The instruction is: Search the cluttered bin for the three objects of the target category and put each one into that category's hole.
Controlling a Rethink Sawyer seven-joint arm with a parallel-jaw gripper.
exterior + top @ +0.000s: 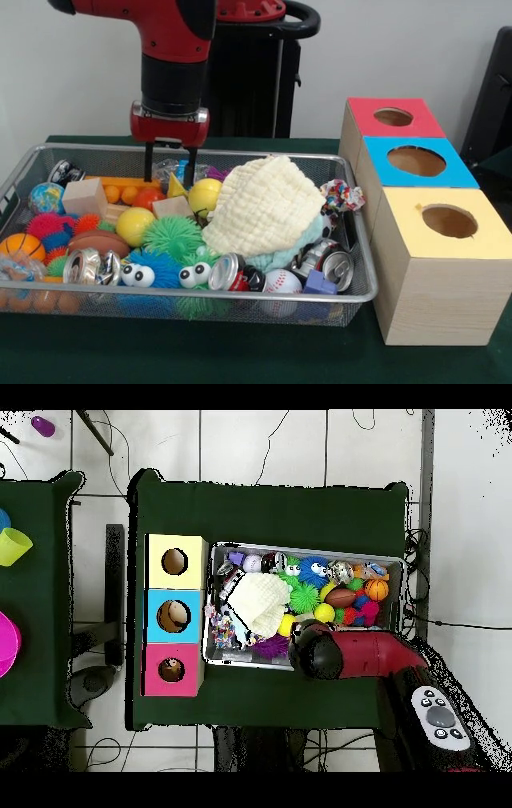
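Note:
My gripper hangs open over the back of the wire bin, its two black fingers dipping just inside the rim. Below and between them lie crinkled clear plastic and a yellow wedge block. A yellow ball sits just right of the fingers, and a second yellow ball lies nearer the front. A cream cloth covers the bin's middle right. Soda cans, a baseball, a football and a basketball lie along the front. In the overhead view the red arm hides the gripper.
Three wooden boxes with round holes stand right of the bin: red top, blue top, yellow top. Wooden blocks, a green spiky ball and a globe ball crowd the bin's left half.

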